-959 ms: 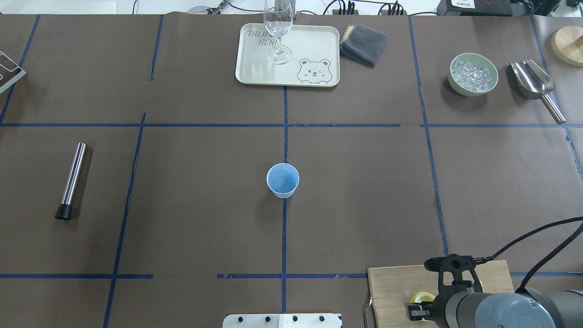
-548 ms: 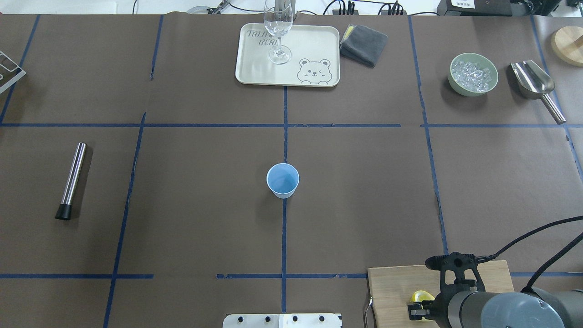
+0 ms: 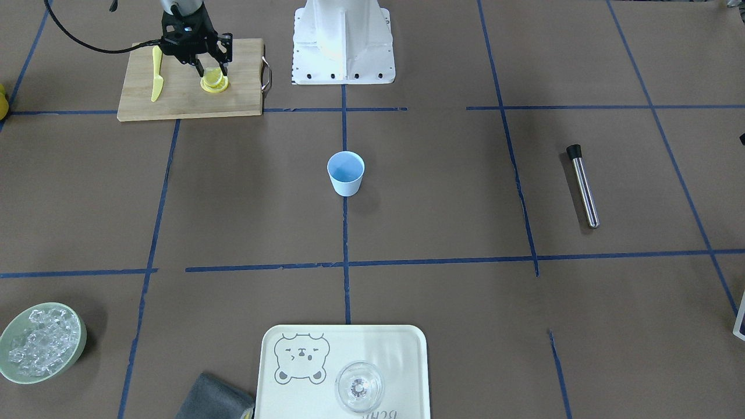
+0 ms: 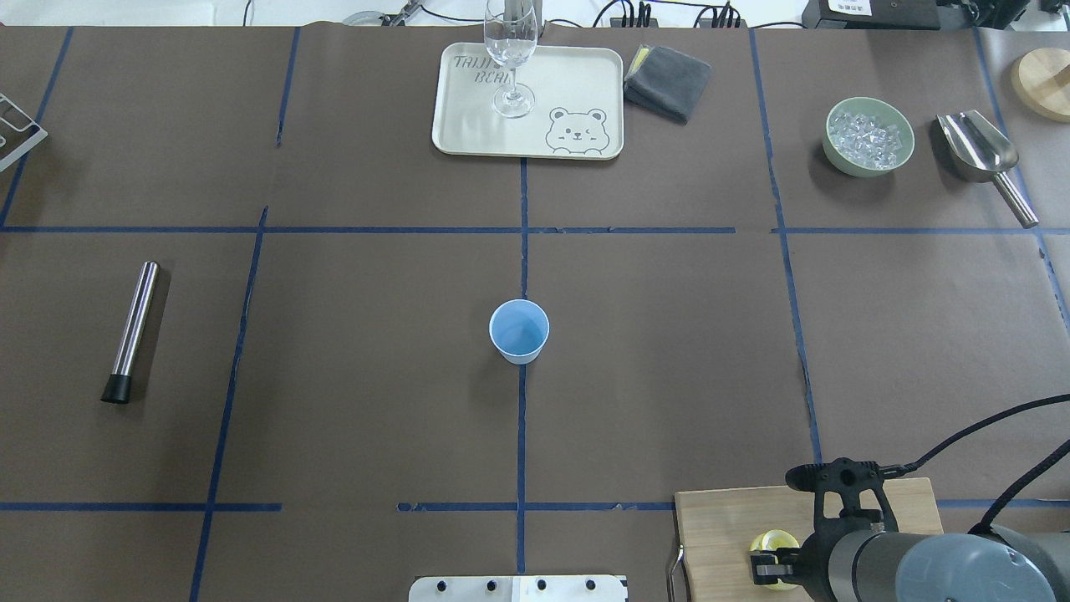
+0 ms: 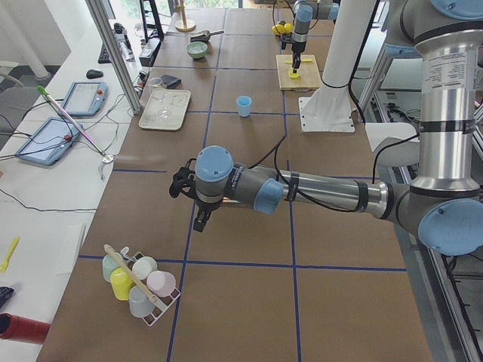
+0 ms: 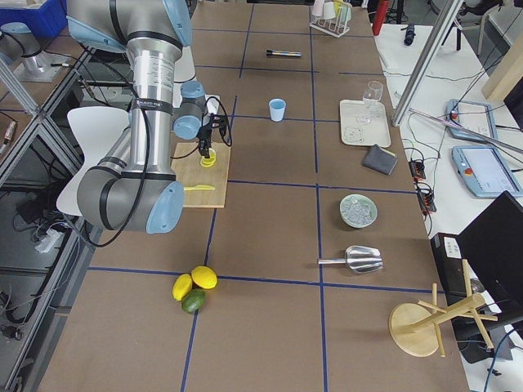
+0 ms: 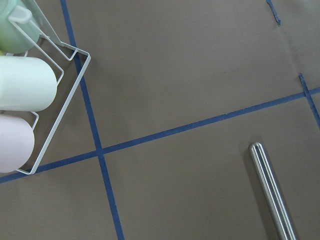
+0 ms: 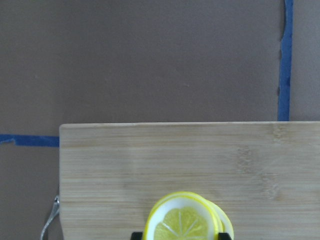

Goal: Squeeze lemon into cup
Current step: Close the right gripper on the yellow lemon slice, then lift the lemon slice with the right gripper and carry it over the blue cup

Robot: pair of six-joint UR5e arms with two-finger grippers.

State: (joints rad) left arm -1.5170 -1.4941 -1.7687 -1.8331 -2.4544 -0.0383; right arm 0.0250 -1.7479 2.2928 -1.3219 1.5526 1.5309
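Carefully: right claw (image 3: pixel 213 73) straddles the upper lemon (image 8: pixel 182 222), grip unclear; pinch its rind squarely, leaving the lower slice (image 3: pixel 217 88) lying.

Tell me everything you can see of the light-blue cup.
The cup is small, plain and light blue, paler outside, bluer inside, tapering toward its base, without a handle. It looks like plastic. It stands upright and looks empty, in the middle of the brown paper table cover, over a blue tape line. Nothing else touches it.
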